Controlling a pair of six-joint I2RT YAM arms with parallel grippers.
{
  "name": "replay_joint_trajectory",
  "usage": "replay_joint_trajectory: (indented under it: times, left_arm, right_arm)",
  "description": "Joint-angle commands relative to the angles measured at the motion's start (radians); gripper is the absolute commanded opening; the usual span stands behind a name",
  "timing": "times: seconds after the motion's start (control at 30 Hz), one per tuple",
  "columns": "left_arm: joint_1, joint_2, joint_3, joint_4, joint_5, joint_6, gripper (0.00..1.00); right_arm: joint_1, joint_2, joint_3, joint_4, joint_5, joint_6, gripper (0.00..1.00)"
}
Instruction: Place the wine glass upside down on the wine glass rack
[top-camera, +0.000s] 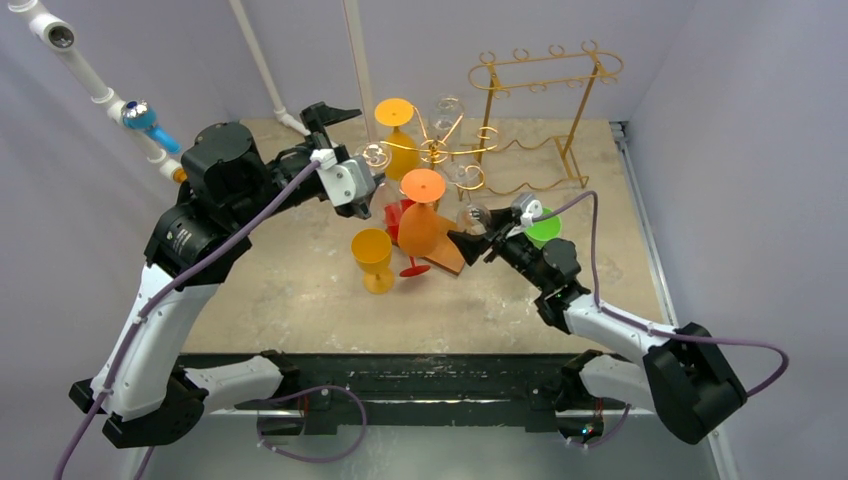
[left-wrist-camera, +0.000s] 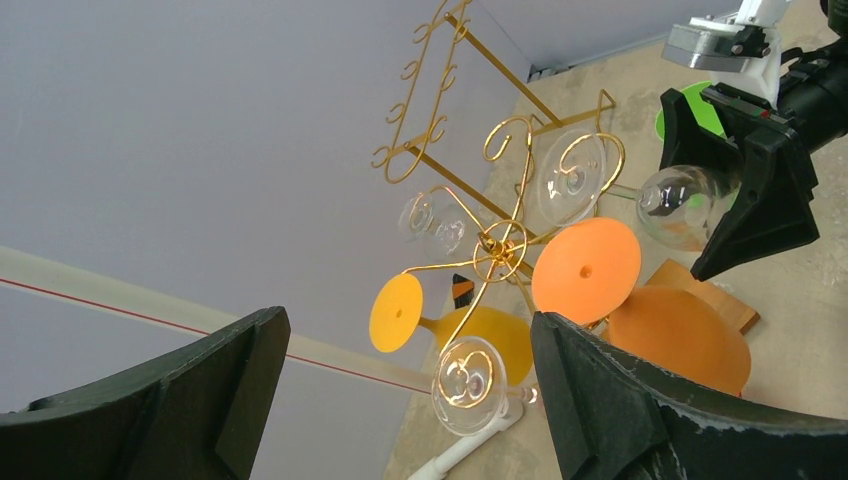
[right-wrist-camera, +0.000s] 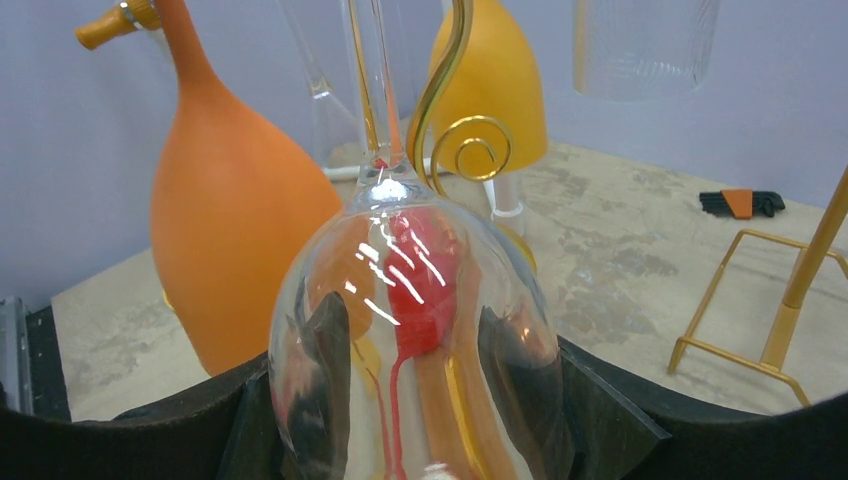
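Beige tabletop (top-camera: 300, 290), lilac walls (top-camera: 700, 100), gold wine glass rack (top-camera: 545, 85) carrying inverted orange glass (top-camera: 420, 232), right gripper (right-wrist-camera: 420, 385) pinching clear wine glass (right-wrist-camera: 420, 260), left gripper (left-wrist-camera: 405, 340) spread.

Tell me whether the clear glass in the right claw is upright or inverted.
Upside down: the right claw grips the clear glass by its bowl, stem rising beside the gold rack.

You've got a green cup (top-camera: 545, 228) at 3 o'clock from the wooden board (top-camera: 448, 262), white pipe (top-camera: 85, 70) far at 10 o'clock.
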Motion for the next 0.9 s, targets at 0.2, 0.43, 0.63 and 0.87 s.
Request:
replay_joint_trajectory:
  times: [0.2, 0.43, 0.63, 0.87]
  left_arm:
    - [-0.001, -0.016, -0.008, 0.026, -0.035, 0.006, 1.0]
    - [-0.003, -0.015, -0.015, 0.027, -0.04, 0.013, 1.0]
    - [-0.002, -0.013, -0.017, 0.03, -0.04, 0.012, 1.0]
    - [-0.002, -0.014, -0.013, 0.028, -0.034, 0.008, 1.0]
  right_arm:
    - [-0.007, 0.144, -0.02, 0.443, -0.042, 0.057, 0.0]
    - [-0.006, 0.127, -0.035, 0.474, -0.02, 0.05, 0.0]
    - [-0.005, 0.098, -0.042, 0.459, -0.016, 0.042, 0.0]
    - [-0.008, 0.117, -0.063, 0.433, 0.061, 0.075, 0.0]
